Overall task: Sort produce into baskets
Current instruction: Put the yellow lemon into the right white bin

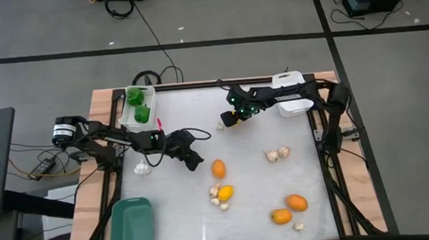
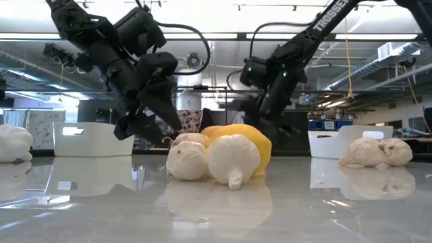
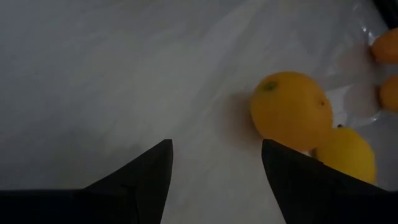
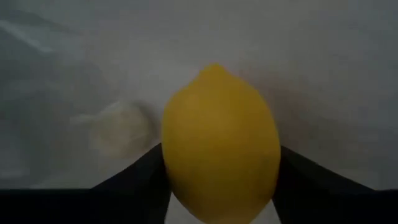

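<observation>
My right gripper [image 1: 225, 121] is at the far middle of the table, shut on a yellow lemon [image 4: 217, 143]; a whitish piece [image 4: 118, 127] lies just beside it. My left gripper [image 1: 195, 162] is open and empty, a little left of an orange [image 1: 218, 168]; in the left wrist view the orange [image 3: 291, 111] lies ahead, off to one side of the fingers [image 3: 143, 180], with a second lemon [image 3: 346, 155] behind it. That lemon [image 1: 226, 192] rests on the table among garlic bulbs. My right gripper pinches the yellow lemon between its two fingers, one on each side of the lemon's body [image 4: 171, 163]. The lemon's pointed end [image 4: 214, 67] faces away from the wrist. Whether it is clear of the table I cannot tell.
A white bin [image 1: 139, 105] with green peppers stands far left, another white bin [image 1: 290, 93] far right, and a teal bin [image 1: 131, 226] near left. Garlic-like pieces [image 1: 277, 154], two more oranges [image 1: 297, 202] [image 1: 281, 217] and a white piece [image 1: 141, 168] lie about.
</observation>
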Action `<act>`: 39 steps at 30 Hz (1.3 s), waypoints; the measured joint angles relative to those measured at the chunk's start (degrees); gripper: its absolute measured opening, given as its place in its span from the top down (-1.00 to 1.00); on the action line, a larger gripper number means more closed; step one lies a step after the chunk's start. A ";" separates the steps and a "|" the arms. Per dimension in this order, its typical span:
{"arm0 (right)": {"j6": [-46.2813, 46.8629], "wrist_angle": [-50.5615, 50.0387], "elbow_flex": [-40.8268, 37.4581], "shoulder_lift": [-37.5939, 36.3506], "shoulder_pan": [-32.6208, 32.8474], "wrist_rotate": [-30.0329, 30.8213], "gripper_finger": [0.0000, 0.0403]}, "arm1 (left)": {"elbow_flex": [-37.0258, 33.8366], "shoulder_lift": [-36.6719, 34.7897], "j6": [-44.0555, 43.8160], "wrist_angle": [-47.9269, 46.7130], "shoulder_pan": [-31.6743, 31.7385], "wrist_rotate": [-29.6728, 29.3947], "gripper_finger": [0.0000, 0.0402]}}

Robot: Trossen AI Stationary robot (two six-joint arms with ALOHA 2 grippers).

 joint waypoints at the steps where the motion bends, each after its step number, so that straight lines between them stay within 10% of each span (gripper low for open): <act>1: -0.54 -0.08 0.01 -1.06 -0.29 -1.10 -0.09 | 0.00 0.00 0.00 -0.29 0.00 0.00 -0.26; 18: -12.08 -24.76 0.13 -24.82 -18.70 6.87 -0.15 | 0.00 0.00 -0.12 -0.90 0.00 0.66 -0.26; 39: -16.25 -33.79 -4.04 -25.98 -33.65 9.81 -0.14 | 0.00 0.00 -0.74 -0.91 0.00 0.63 -0.26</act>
